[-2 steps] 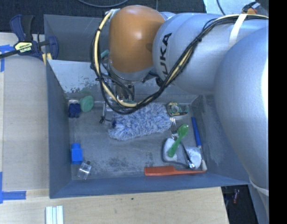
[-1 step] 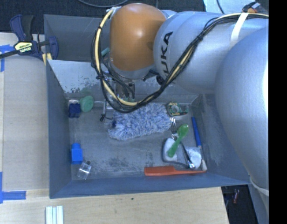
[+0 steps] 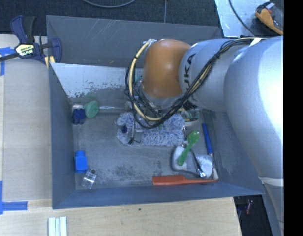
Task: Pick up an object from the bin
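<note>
Hand (image 3: 135, 131): low at the bin's (image 3: 62, 146) middle, over the left end of a blue-grey shaggy cloth (image 3: 159, 134); whether apart or together, cannot tell.
Cloth: mid-bin, partly under the orange wrist cover (image 3: 161, 68).
Right: green brush (image 3: 189, 146), blue pen (image 3: 206, 139).
Front-left: blue block (image 3: 80, 161).

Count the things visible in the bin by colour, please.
Blue: 3 (small piece, block, pen)
Green: 2 (round piece, brush)
Orange-red: 1 (long stick)
Clear or white: 2 (clear piece, white piece)
Blue-white: 1 (cloth)
Black and silver: 1 (metal tool)
Total: 10 visible.
</note>
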{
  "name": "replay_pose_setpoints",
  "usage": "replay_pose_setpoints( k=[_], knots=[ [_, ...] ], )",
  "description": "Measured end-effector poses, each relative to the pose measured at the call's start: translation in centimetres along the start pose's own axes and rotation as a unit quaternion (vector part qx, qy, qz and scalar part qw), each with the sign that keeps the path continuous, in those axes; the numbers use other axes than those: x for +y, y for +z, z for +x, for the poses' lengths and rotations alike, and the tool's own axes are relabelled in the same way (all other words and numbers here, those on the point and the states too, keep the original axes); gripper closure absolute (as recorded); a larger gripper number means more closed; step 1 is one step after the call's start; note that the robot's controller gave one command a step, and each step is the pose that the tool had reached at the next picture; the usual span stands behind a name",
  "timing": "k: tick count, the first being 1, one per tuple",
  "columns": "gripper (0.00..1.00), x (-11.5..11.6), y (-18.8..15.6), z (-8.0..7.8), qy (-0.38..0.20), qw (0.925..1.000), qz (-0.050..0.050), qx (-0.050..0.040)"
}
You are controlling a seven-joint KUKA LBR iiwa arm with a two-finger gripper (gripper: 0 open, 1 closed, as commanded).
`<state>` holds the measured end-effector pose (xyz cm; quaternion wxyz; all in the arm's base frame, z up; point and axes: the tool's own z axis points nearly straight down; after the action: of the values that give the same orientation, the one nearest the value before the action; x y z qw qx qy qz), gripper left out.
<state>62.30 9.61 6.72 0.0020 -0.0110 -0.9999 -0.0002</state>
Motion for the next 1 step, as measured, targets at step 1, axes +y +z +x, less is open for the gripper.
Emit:
replay_pose_setpoints(
  k=[1],
  knots=[
    [0.00,0.50,-6.28,-0.53,-0.017,0.9998,-0.003,-0.0109]
  ],
)
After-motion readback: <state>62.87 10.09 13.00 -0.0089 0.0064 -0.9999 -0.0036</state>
